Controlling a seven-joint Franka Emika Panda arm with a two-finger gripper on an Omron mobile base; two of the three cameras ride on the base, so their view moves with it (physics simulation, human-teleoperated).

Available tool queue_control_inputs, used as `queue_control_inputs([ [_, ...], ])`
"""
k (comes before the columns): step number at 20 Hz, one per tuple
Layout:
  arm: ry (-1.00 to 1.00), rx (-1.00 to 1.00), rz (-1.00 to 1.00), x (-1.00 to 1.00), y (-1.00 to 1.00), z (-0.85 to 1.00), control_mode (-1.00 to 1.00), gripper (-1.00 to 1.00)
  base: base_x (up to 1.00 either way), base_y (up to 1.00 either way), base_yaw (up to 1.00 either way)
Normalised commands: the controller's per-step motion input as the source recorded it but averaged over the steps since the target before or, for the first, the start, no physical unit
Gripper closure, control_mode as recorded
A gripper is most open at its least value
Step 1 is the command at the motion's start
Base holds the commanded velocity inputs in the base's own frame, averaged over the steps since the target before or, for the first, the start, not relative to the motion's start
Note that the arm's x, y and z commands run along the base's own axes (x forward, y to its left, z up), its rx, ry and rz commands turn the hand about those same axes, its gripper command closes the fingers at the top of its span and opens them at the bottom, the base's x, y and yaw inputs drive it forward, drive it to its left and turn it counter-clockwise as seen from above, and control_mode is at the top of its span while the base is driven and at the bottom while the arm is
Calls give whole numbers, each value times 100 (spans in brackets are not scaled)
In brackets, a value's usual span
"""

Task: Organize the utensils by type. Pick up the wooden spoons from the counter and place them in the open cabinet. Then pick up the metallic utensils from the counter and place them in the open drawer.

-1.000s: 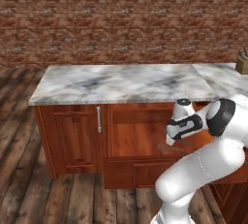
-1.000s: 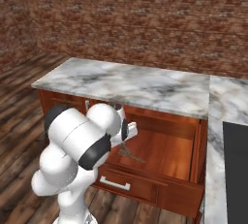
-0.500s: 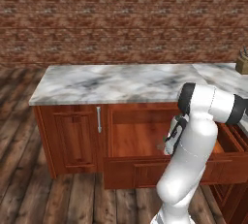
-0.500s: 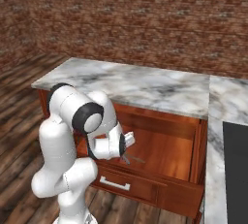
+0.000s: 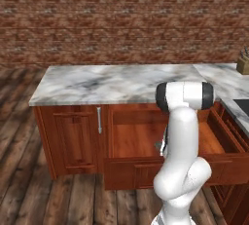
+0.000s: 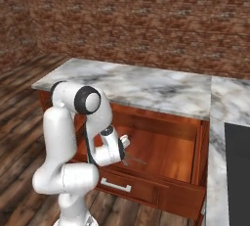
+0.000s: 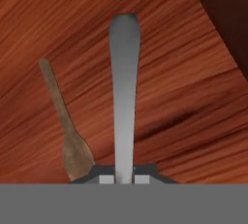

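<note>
- Gripper (image 7: 124, 178) closed on the metal spoon (image 7: 124, 97), low inside the drawer (image 6: 161, 191).
- Wooden spoon (image 7: 68, 131) lies on the drawer floor, apparently just beside it.

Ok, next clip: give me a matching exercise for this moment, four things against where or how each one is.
Things:
1. metal spoon
2. wooden spoon
3. drawer
4. counter

Place or state:
a. pulled open below the marble
b. clamped in the pincer, handle pointing away from it
c. veined white-grey slab over the reddish-brown cabinets
d. lying loose on the plain wood floor, beside the held one

Pairs: 1-b, 2-d, 3-a, 4-c
</note>
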Motion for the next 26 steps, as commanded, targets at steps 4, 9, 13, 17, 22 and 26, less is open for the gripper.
queue_control_inputs([
  [4,18,17,28,90,-98,38,-100,100,0,0,0],
  [9,19,16,23,100,-79,54,-100,100,0,0,0],
  [13,25,13,17,100,-76,82,-100,100,0,0,0],
  [17,33,6,15,98,-59,96,-100,100,0,0,0],
  [22,24,-3,11,75,-18,23,-100,100,0,0,0],
  [26,20,-16,8,24,-26,-91,-100,100,0,0,0],
])
